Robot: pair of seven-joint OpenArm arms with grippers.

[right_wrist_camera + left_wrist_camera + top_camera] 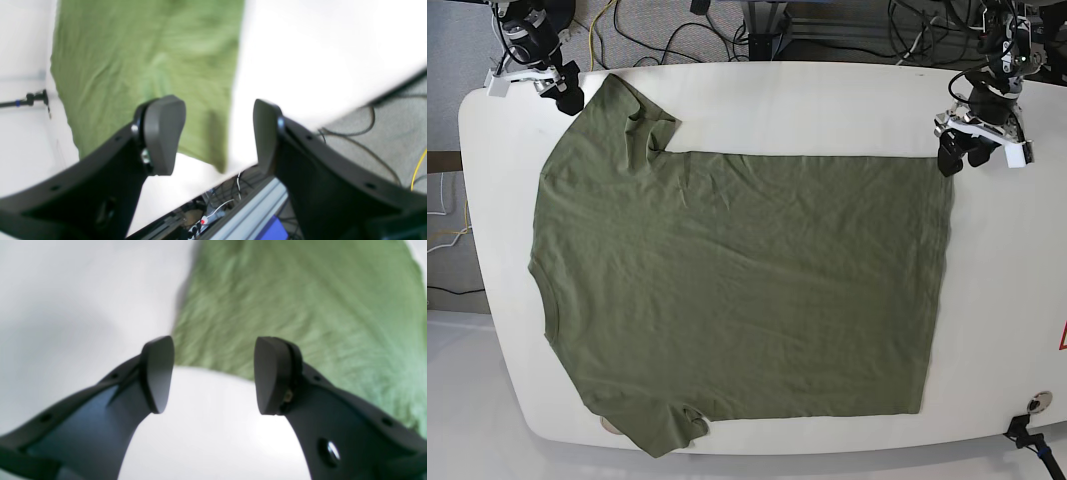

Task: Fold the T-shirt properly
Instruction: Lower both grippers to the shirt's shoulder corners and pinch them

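Observation:
The olive-green T-shirt [737,290] lies spread flat on the white table [827,100], collar to the left and hem to the right, both sleeves a little crumpled. My left gripper [962,155] hovers at the far right corner of the hem, open and empty. In the left wrist view the gripper [213,376] is over bare table at the shirt's [283,300] edge. My right gripper [562,90] is at the far left sleeve, open and empty. In the right wrist view the gripper [217,133] is above the shirt's [143,66] corner and the table edge.
Cables [657,35] and an aluminium frame [253,210] lie on the grey floor beyond the table's far edge. A small round fitting [1037,403] sits at the near right corner. A black clamp [33,99] shows at the left of the right wrist view.

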